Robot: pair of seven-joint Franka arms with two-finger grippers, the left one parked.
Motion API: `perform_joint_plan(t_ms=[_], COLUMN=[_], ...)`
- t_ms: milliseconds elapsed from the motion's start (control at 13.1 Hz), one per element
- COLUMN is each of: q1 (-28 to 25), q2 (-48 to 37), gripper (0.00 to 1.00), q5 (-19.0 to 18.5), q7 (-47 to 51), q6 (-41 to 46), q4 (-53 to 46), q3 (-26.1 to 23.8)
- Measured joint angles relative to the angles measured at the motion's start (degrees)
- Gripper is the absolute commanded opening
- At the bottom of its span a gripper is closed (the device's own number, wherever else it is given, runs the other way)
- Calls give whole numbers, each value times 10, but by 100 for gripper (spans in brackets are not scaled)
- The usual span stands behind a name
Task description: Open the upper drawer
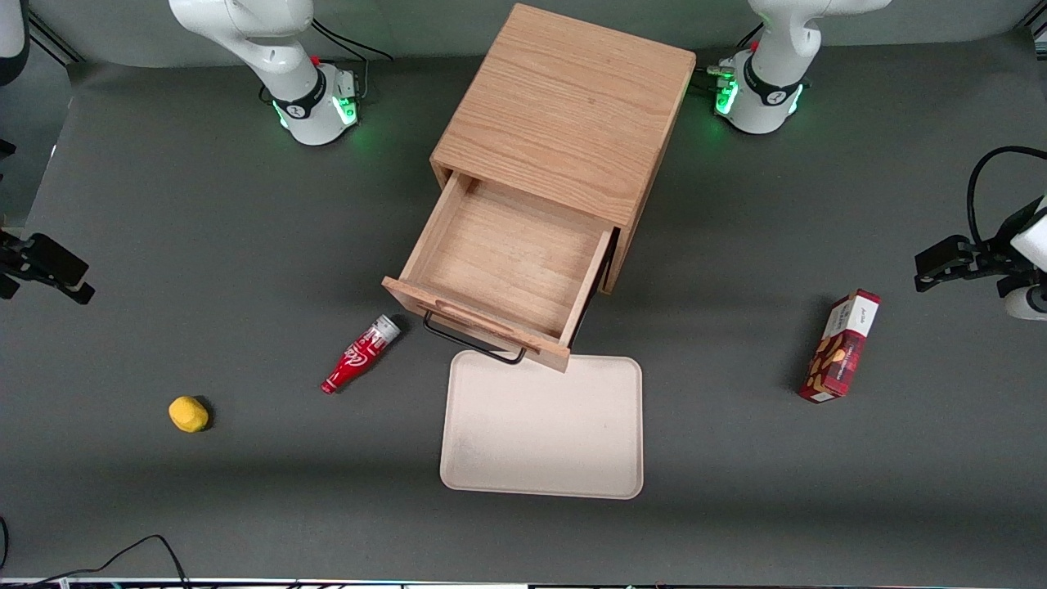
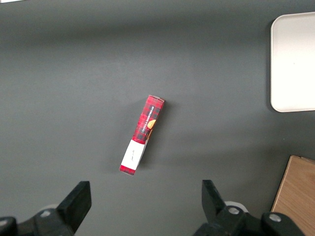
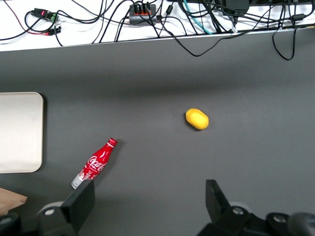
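Observation:
The upper drawer (image 1: 507,266) of the oak cabinet (image 1: 564,106) stands pulled well out, and its shallow tray holds nothing. Its thin black wire handle (image 1: 473,339) hangs off the front panel, just above the edge of a white tray. My gripper (image 1: 45,266) is high above the table at the working arm's end, well away from the cabinet. In the right wrist view the gripper (image 3: 150,196) is open, with only grey table between its fingers. A wooden corner (image 3: 10,199) shows at that view's edge. The lower drawer is hidden under the upper one.
A white tray (image 1: 544,425) lies in front of the drawer. Beside the drawer front lies a red cola bottle (image 1: 360,353) on its side. A yellow lump (image 1: 188,413) sits toward the working arm's end, a red snack box (image 1: 842,345) toward the parked arm's. Cables (image 3: 147,19) run along the table edge.

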State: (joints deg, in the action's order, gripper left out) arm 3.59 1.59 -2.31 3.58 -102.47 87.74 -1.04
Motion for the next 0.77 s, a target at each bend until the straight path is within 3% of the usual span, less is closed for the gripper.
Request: perform_joint_plan(t_ms=[766], q1=[0], q2=[-7], gripper=[100], q5=[6], q7=[-11], q6=[3], q4=[16], q3=[0])
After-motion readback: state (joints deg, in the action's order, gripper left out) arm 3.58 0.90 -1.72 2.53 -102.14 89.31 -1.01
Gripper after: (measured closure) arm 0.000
